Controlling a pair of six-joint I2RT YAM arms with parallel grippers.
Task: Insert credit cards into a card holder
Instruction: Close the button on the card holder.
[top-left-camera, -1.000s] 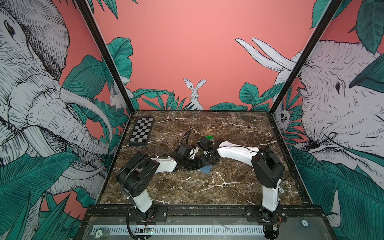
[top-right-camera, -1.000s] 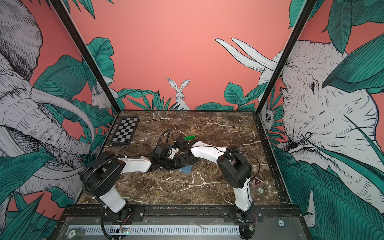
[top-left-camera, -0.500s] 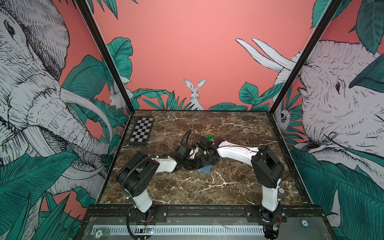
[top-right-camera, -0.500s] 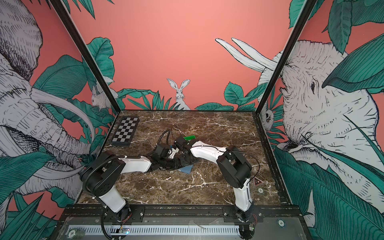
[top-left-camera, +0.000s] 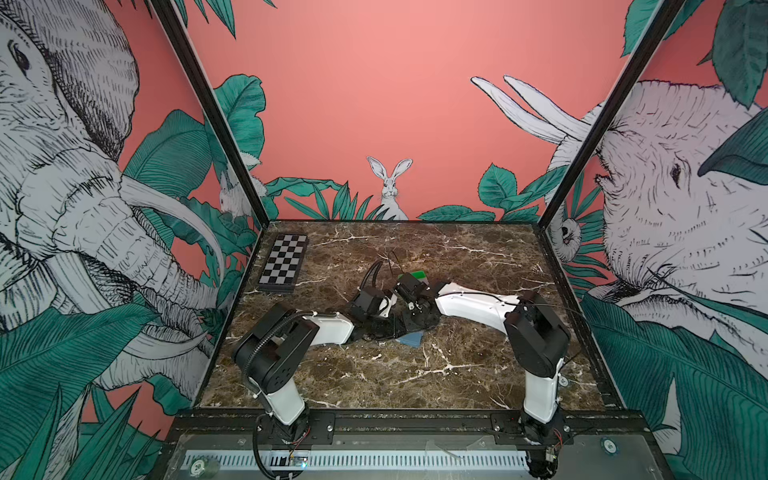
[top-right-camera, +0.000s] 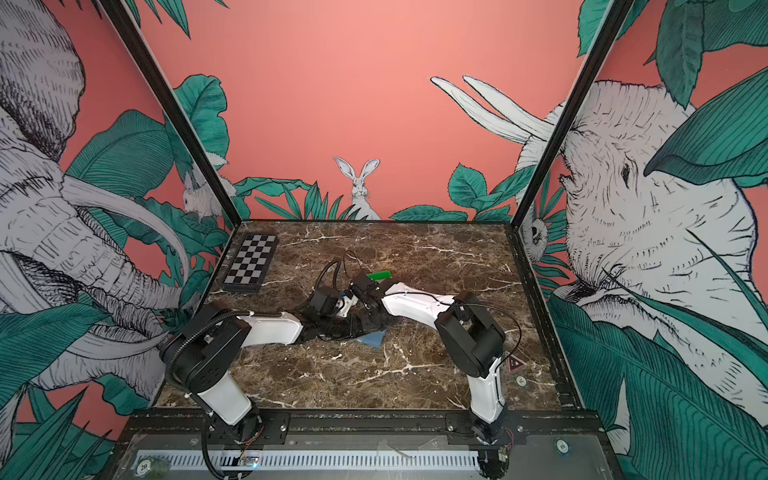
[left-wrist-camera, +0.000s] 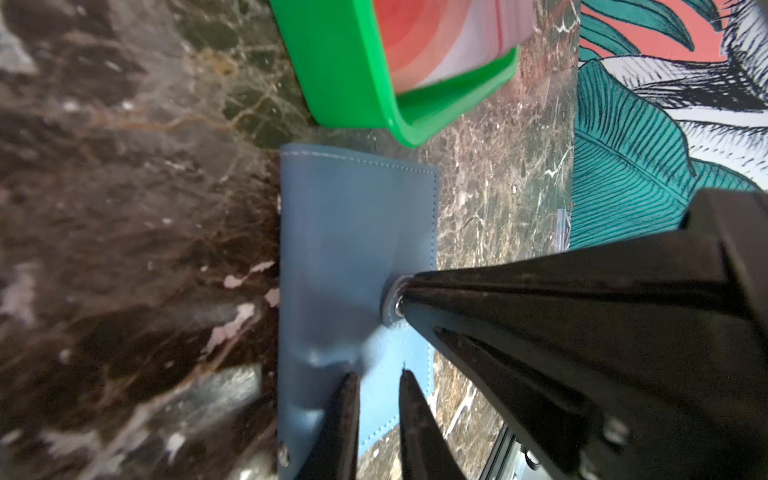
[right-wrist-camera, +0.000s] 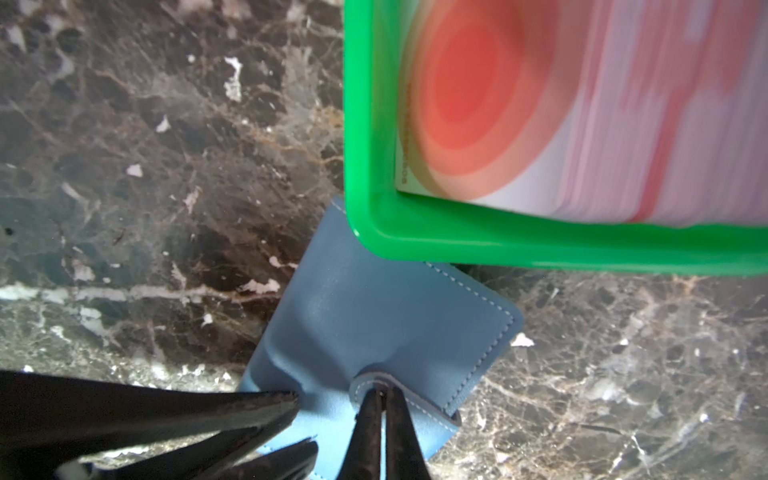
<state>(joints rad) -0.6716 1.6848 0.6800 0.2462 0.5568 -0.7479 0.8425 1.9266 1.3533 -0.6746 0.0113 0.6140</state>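
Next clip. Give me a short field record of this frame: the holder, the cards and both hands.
card holder: slate-blue, lying cover down on the marble table, beside a corner of the green tray
credit cards: stacked in the green tray, red-orange circle facing up
right hand: shut on the holder's snap tab
left hand: tips on the holder, jaws slightly apart; grip unclear
also present: checkerboard at the table's far end
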